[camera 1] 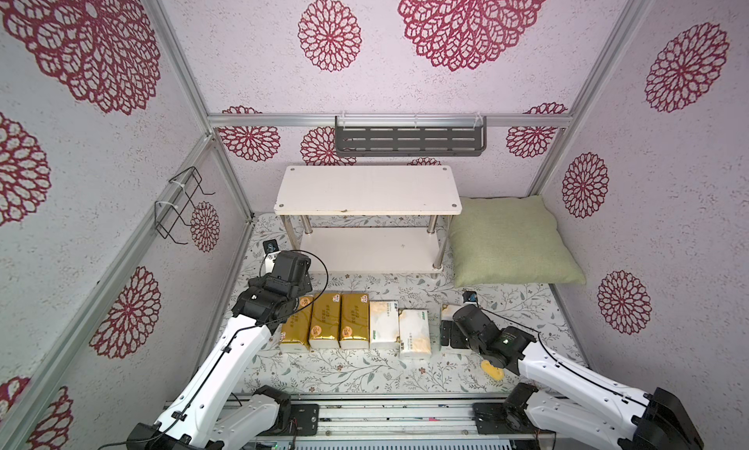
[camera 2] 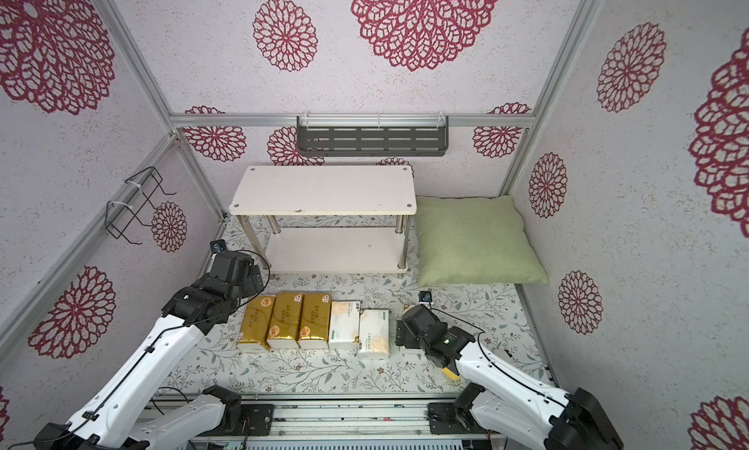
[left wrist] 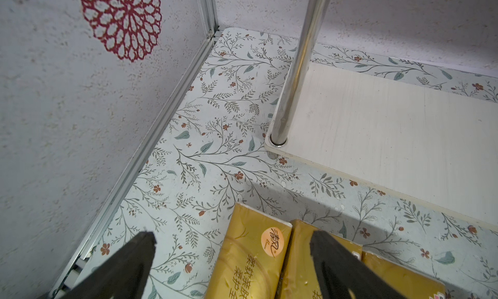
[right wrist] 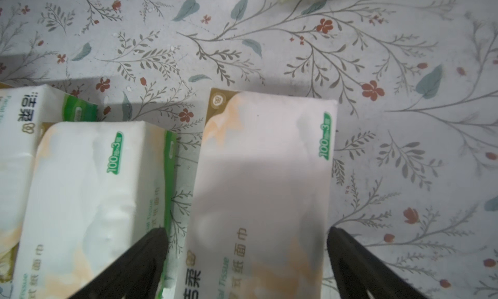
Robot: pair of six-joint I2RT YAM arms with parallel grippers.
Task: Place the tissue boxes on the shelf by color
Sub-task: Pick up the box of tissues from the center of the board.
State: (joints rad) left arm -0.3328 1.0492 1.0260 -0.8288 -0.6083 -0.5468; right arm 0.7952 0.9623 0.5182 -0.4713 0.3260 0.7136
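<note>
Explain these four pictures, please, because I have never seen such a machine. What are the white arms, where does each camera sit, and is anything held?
The white arms are robot arms at a floral table. Two pictures look down on the whole scene from above; the other two come from a camera on each wrist. Three gold tissue packs and three white ones lie in a row before a bare white shelf, with a green pillow beside it. The left tool hangs open above the gold packs. The right tool stands open astride one white pack. Nothing is held.
</note>
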